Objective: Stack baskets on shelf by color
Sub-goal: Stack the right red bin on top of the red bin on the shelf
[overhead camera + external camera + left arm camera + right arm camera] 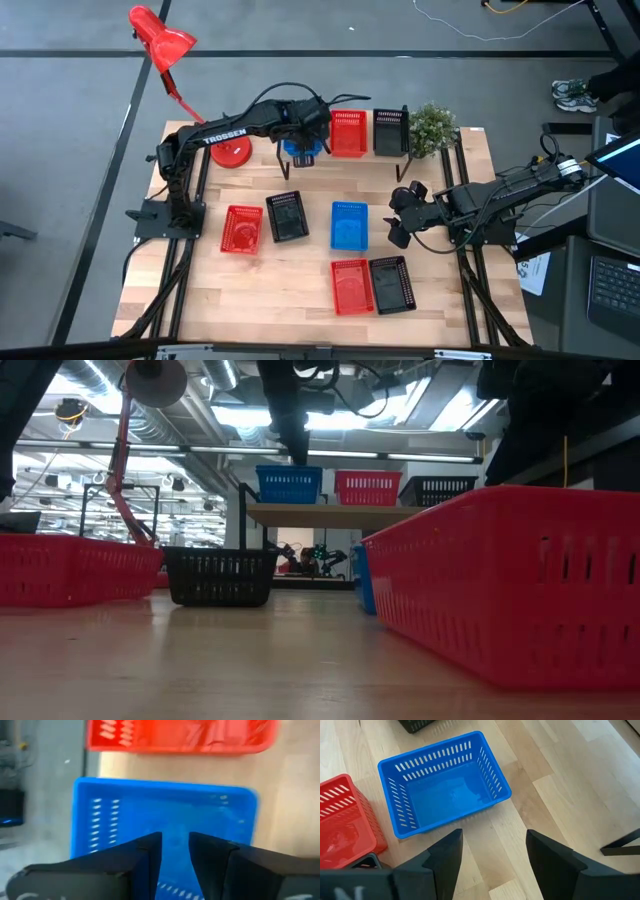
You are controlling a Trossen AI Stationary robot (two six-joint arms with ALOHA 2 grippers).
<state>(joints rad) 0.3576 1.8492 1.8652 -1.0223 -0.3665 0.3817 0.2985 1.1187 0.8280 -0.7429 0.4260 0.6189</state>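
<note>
A: Where is the left gripper?
B: Over the blue basket at the shelf's left end, fingers narrowly apart, gripping nothing. Red and black baskets sit to its right.

A: And the right gripper?
B: Spread wide, empty, just right of the blue basket on the table. Bare wood lies between them; four other baskets are spread over the tabletop.
</note>
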